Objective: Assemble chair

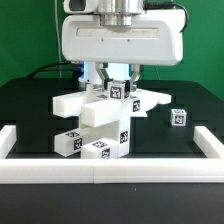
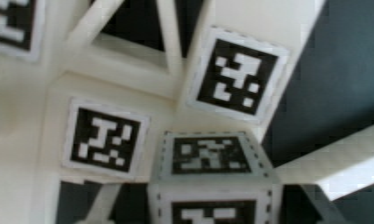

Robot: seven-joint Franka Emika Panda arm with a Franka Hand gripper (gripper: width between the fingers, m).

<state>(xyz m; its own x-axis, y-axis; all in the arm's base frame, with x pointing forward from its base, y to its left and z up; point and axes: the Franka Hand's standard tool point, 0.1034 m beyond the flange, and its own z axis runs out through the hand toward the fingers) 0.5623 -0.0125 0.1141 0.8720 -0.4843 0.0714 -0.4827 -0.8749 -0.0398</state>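
The chair pieces are joined into one white, tagged cluster (image 1: pixel 100 120) in the middle of the black table. It has a bar reaching to the exterior view's left, an upright block and a flat slab (image 1: pixel 148 100) on the right. My gripper (image 1: pixel 115 88) comes straight down onto the cluster's top, with its fingers on either side of a tagged block (image 1: pixel 116 92). In the wrist view this tagged block (image 2: pixel 210 165) fills the space between the jaws of my gripper (image 2: pixel 210 208). Other tagged faces (image 2: pixel 237 75) lie around it. A loose white tagged cube (image 1: pixel 178 117) lies apart on the exterior view's right.
A long low white border rail (image 1: pixel 110 168) runs along the table's front and turns back at both sides (image 1: pixel 10 140). Green backdrop stands behind. Dark cables lie at the back left (image 1: pixel 45 72).
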